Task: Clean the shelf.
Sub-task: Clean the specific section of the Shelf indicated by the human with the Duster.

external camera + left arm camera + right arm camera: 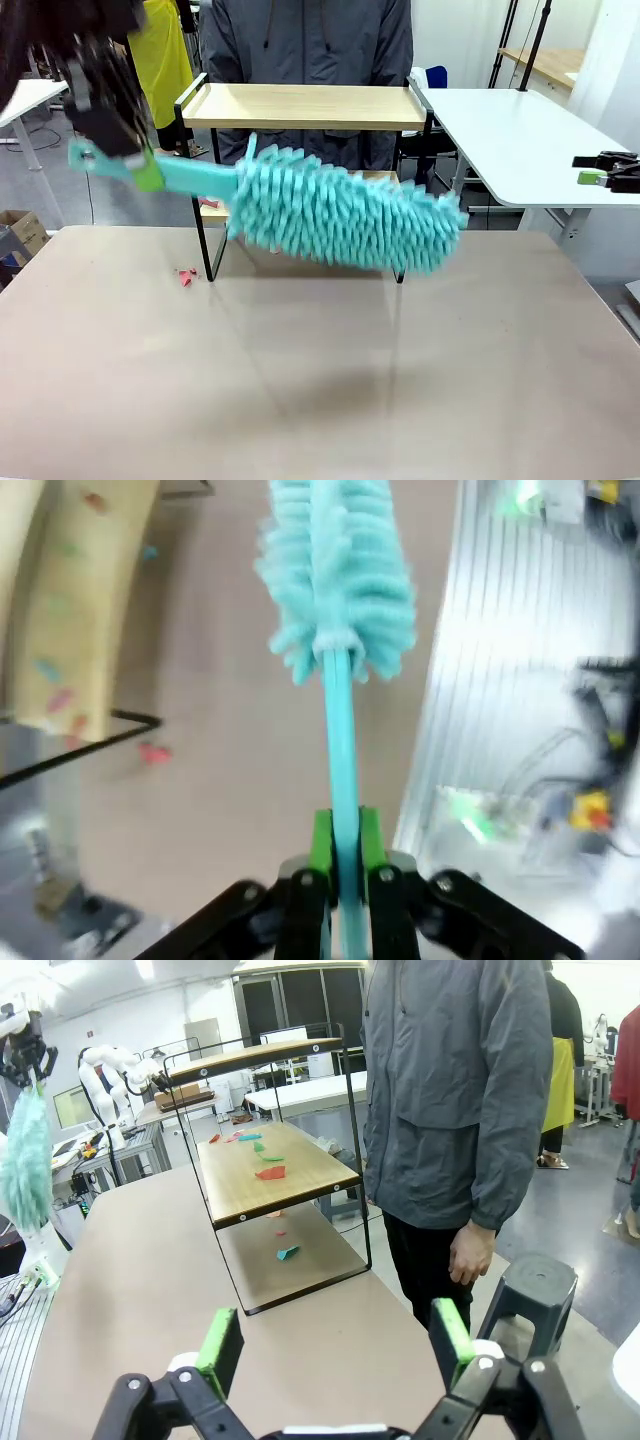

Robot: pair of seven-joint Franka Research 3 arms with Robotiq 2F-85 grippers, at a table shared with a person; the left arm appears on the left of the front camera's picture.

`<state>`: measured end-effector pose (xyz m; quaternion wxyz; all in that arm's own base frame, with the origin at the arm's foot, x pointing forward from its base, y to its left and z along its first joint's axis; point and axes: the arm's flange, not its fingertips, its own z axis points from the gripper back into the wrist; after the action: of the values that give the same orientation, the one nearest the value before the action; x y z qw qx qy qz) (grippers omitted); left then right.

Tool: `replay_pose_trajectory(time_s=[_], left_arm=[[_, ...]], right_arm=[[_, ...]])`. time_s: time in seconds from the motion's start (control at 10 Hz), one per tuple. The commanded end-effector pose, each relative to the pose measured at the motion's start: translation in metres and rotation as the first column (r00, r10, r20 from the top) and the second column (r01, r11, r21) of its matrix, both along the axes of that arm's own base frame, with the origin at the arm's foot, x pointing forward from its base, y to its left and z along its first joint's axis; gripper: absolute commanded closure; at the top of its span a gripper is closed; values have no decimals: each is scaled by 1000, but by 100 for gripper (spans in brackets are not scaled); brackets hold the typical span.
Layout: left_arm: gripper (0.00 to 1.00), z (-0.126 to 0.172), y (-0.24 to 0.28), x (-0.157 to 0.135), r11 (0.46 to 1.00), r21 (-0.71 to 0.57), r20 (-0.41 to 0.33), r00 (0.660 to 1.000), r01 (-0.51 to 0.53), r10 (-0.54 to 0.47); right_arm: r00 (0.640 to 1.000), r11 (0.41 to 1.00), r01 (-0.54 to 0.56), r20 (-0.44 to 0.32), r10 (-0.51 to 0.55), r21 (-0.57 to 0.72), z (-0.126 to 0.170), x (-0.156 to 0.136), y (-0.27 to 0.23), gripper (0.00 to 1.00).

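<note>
The shelf stands at the table's far side, with two light wooden boards in a thin black frame. My left gripper is shut on the handle of a teal fluffy duster, held above the table in front of the shelf's lower board. In the left wrist view the green pads clamp the handle, and the duster points away. My right gripper is open with nothing between its fingers and faces the shelf from one end. Several coloured paper scraps lie on its lower board.
A person in a grey jacket stands behind the shelf. Red scraps lie on the table by the shelf's left leg, and more scraps lie under the shelf. A black stool is beside the person. A white table is at the right.
</note>
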<state>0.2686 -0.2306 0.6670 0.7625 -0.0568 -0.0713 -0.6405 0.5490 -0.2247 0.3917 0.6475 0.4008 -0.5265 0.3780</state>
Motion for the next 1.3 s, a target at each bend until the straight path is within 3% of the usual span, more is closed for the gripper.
replay_pose_trajectory(time_s=[0.0, 0.1, 0.2, 0.4, 0.5, 0.8, 0.9, 1.2], left_arm=[[87, -29, 3, 4, 991, 85, -121, 988, 106, -95], [87, -56, 11, 6, 976, 166, -158, 981, 138, -112], [87, -79, 26, 10, 981, 161, -197, 978, 104, -72], [87, -114, 62, 12, 963, 263, -203, 979, 50, 4], [87, -122, 81, 13, 968, 250, -167, 986, 12, 30], [87, -118, 107, 22, 992, 123, 36, 999, -35, 31], [87, -121, 97, 22, 974, 221, -115, 990, -49, 76], [87, -121, 97, 22, 974, 221, -115, 990, -49, 76]], right_arm=[[1000, 1000, -1, 5, 1, -2, 3, 1, 1, 0], [1000, 1000, -1, 5, 1, -2, 3, 1, 1, 0], [1000, 1000, -1, 5, 1, -2, 3, 1, 1, 0], [1000, 1000, -1, 5, 1, -2, 3, 1, 1, 0], [1000, 1000, -1, 5, 1, -2, 3, 1, 1, 0], [1000, 1000, -1, 5, 1, -2, 3, 1, 1, 0], [1000, 1000, -1, 5, 1, -2, 3, 1, 1, 0], [1000, 1000, -1, 5, 1, -2, 3, 1, 1, 0]])
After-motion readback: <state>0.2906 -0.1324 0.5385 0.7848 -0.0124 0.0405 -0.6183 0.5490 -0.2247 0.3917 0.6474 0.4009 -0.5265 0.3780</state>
